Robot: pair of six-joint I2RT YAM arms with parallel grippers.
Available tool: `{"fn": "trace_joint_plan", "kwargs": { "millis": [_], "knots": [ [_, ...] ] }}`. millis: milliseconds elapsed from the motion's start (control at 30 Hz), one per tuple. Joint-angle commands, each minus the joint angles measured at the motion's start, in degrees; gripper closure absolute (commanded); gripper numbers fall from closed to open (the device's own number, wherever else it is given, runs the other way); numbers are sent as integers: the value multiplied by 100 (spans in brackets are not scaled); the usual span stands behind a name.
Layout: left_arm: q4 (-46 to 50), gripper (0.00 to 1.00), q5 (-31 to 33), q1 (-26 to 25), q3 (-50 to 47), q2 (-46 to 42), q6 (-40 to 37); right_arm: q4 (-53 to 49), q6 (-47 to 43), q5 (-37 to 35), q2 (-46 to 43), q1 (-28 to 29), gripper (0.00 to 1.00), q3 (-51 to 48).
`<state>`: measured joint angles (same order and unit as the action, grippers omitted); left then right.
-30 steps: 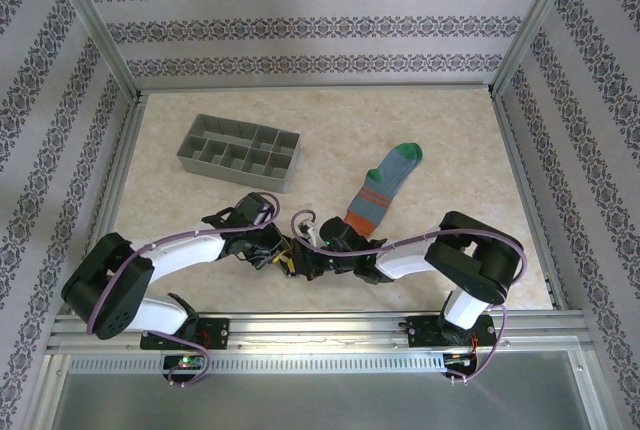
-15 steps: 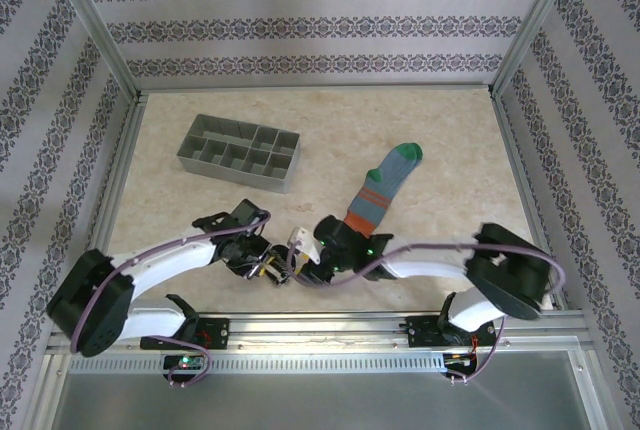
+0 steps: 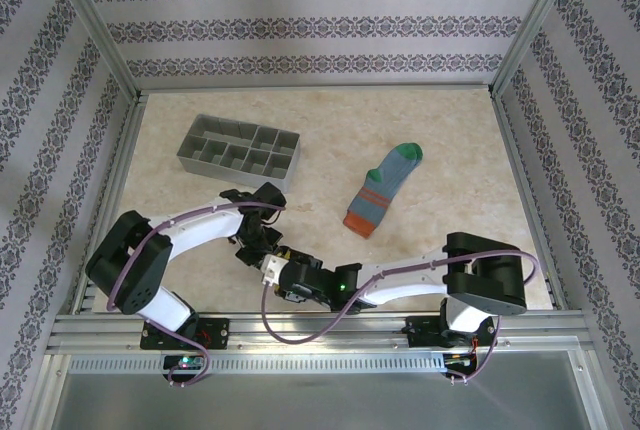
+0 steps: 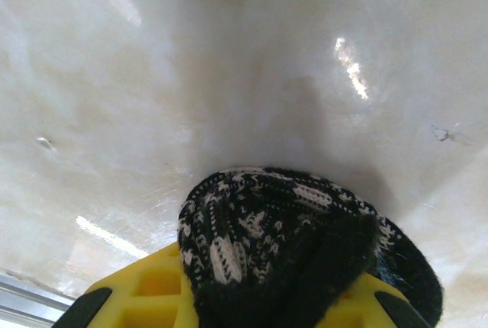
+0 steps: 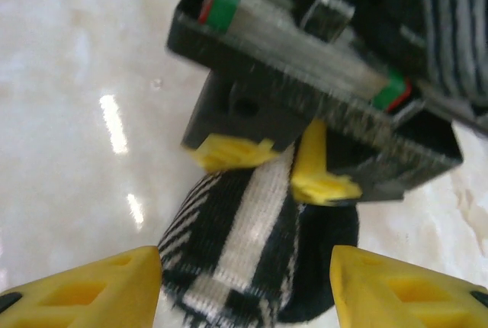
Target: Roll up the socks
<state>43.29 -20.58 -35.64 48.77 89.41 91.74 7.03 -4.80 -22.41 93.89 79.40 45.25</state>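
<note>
The left gripper (image 5: 274, 166) pinches the bunched striped sock (image 5: 244, 263) between its fingers. The right gripper (image 5: 252, 290) has its fingers spread, with that sock between them. The blue sock (image 3: 382, 190) lies well beyond both.

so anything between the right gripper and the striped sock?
Nothing visible. In the right wrist view, the right gripper is open, with a fingertip on either side of the striped sock. The left gripper pinches the sock's far end just beyond, so pushing further forward would probably meet it.
</note>
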Motion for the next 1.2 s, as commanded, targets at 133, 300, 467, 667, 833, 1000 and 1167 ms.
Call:
{"fn": "trace_joint_plan", "kwargs": {
  "millis": [133, 300, 467, 667, 833, 1000, 1167],
  "knots": [
    [796, 100, 231, -97, -271, 508, -217, -300, 505, -122, 637, -177, 48, 297],
    [728, 87, 361, -28, -224, 200, -431, -815, 1099, 335, 863, -543, 85, 361],
    [258, 62, 436, 150, -417, -518, -440, -1085, 1520, 1507, 911, -879, 100, -25],
    [-887, 27, 280, 431, -898, -1283, -361, -825, 1965, 2712, 886, -1253, 100, -707],
    [-1796, 14, 511, 579, -1359, -2049, -240, -694, 2229, 3289, 988, -1597, 100, -942],
    [-2042, 20, 401, 637, -1692, -2525, -372, -650, 2569, 3520, 995, -1834, 100, -1092],
    [-2145, 30, 117, 619, -1979, -2859, -488, -429, 2907, 3856, 1090, -2087, 100, -1303]
  ]
}}
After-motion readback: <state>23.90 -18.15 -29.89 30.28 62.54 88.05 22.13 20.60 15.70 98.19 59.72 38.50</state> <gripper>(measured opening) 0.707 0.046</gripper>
